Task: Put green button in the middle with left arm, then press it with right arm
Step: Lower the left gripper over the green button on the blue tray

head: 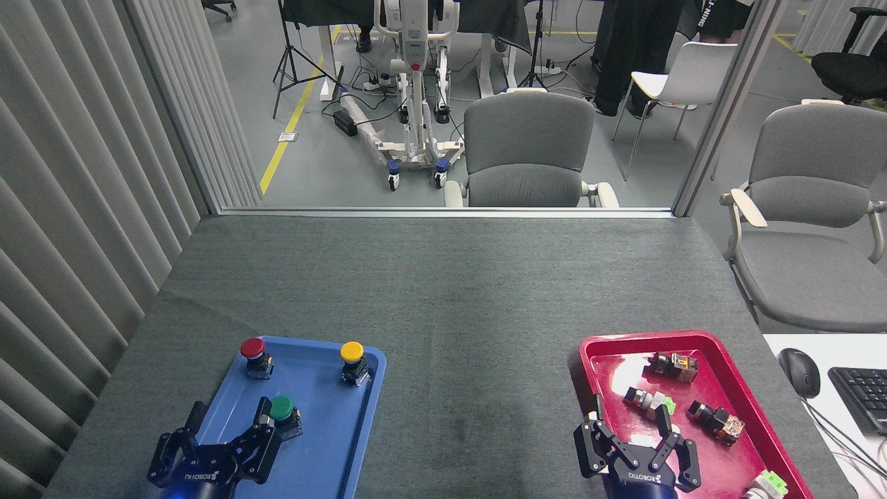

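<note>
green button [281, 409] is seen in blue tray [326, 443], near side, w/ red button [253, 348] & yellow button [352, 352] behind. left gripper [225, 433] is spread open just beside it, not gripping. right gripper [634, 433] is spread open over red tray [755, 409], nothing held. middle cloth [471, 333] lies btwn trays.

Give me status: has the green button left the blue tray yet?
Not yet. The green button sits in the blue tray; nothing is done. In hand: the left gripper is open beside it, fingers near its body, not closed. Left: grasp, move to the grey cloth middle, then press with the right gripper, open over the red tray.
</note>
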You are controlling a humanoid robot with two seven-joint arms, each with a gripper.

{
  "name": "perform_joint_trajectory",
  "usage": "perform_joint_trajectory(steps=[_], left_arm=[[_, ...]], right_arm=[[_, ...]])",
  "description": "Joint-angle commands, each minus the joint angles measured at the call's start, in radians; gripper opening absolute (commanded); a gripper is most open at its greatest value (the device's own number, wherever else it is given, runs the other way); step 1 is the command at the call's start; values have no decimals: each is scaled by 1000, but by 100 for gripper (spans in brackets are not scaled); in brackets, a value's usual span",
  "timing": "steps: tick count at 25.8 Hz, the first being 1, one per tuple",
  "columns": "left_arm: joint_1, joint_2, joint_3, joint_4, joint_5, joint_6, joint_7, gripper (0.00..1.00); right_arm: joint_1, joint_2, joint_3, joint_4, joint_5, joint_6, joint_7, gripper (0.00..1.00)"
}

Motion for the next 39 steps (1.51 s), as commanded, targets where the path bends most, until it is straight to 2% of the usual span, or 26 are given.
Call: perform_joint_trajectory(steps=[1, 3, 12, 15, 20, 22, 25, 30, 39], left_arm=[[-4, 24, -1, -21, -30, 14, 1, 100], [0, 50, -9, -32, -23, 35, 7, 100], [-3, 47, -13, -27, 16, 6, 15, 100], [-3, 47, -13, -26, 17, 1, 10, 100], [0, 46, -36, -24, 13, 11, 15, 100], [0, 39, -38, -21, 10, 9, 15, 100], [0, 29, -39, -18, 7, 4, 16, 100], [14, 49, -39, -29, 1, 37, 62, 99], [2, 53, -42, 40, -10, 38, 58, 99]], right_arm=[[5, 6, 2, -5, 0, -38, -2, 100], [13, 2, 4, -3, 0, -83, 1, 100], [23, -3, 1, -1, 0, -86, 0, 100], [29, -3, -13, 3, -2, -48, 1, 100], [40, 5, -19, -6, -46, -65, 13, 100], [49, -2, -16, -6, -18, -60, 20, 100], [49, 0, -15, -23, 64, -17, 23, 100], [54, -2, -10, -38, 71, -28, 23, 100], [48, -5, -10, -40, 87, -46, 18, 100]])
